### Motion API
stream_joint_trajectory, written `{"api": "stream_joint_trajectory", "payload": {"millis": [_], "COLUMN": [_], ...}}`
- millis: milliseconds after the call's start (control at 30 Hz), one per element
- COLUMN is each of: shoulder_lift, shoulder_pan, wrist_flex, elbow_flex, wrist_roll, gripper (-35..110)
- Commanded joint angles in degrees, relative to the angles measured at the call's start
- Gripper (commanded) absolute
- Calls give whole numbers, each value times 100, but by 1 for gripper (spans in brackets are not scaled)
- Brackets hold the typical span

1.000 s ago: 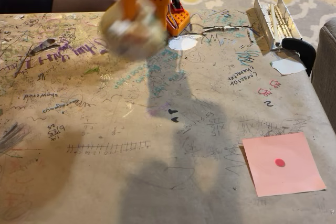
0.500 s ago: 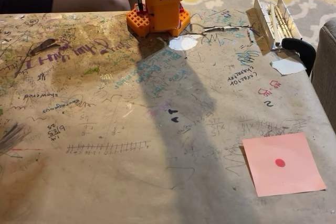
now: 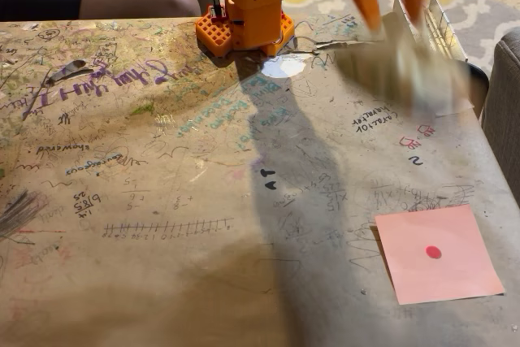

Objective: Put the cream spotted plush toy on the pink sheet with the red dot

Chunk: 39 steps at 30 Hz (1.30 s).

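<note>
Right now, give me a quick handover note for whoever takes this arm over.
Gripper: orange fingers closed around the cream spotted plush toy, which is motion-blurred, in the air at upper right of the fixed view.
Pink sheet with the red dot: flat on the table at lower right, nothing on it.
Done: toy picked up.
Left: bring it over the sheet, lower it, release.

Handwritten "2" and "10x" among scribbles on the table.

We see the cream spotted plush toy blurred at two o'clock, the pink sheet with the red dot flat at four o'clock.
</note>
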Motion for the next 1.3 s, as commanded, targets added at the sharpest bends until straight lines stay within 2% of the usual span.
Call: {"api": "stream_joint_trajectory", "payload": {"millis": [0,400,533,733,800,1033,1267], "shoulder_lift": [1582,6267,7875,8033,8279,9123,9114], "shoulder_pan": [-53,888,1318,1784,1942,1907,1925], "wrist_flex": [-1740,-659,-686,-1318,-1547,-1687,-1898], "elbow_flex": [2514,5695,6697,7620,7875,8534,9009], "wrist_roll": [-870,-1995,-2101,-1459,-1037,-791,-765], "gripper": [41,39,33,16,1,0,0]}}
